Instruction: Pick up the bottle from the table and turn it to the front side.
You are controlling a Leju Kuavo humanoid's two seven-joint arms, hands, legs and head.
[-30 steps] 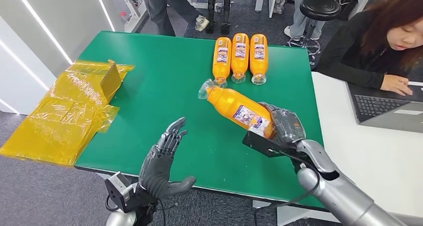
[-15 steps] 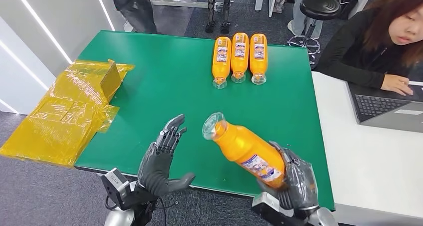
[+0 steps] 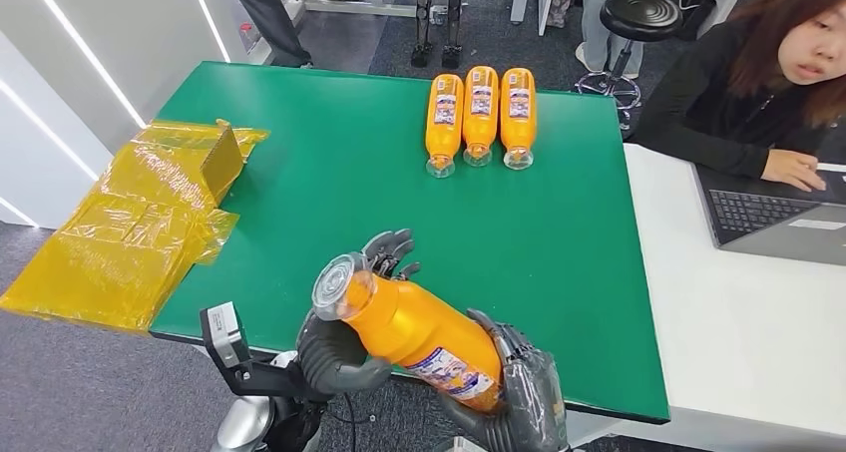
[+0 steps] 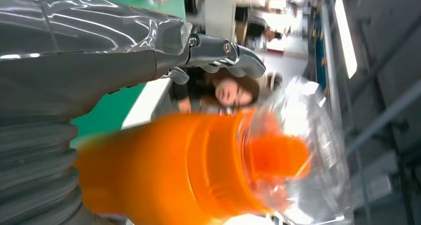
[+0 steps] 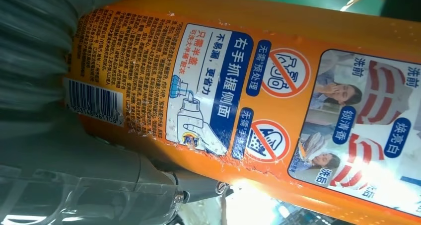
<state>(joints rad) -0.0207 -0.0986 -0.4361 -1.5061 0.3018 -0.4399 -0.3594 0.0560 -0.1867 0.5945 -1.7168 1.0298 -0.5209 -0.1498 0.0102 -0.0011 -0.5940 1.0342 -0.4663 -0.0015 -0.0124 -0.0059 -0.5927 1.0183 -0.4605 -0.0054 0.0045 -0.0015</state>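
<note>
I have the broad green table (image 3: 299, 173) under me, and the step in hand, as I judge it, is the turn itself: the tall orange plastic bottle with a clear cap (image 3: 414, 332) is off the table, lying on a slant in the air over the near edge, cap toward my left. My right hand (image 3: 519, 397) is wrapped around its lower body, fingers clamped over the label end, and the right wrist view has the back label with barcode and printed text facing that camera, so I judge the front is not yet turned up. My left hand (image 3: 344, 347) sits under the neck just below the cap, still open, fingers stretched out past it; whether it already cradles the bottle I cannot tell. To do this well I want the left hand to take real weight near the shoulder before the right one loosens, then roll the body about its long axis, keeping it low over the table in case it slips. Through the clear cap an orange inner spout shows. Three more orange bottles (image 3: 480, 115) lie side by side at the far edge, labels up.
</note>
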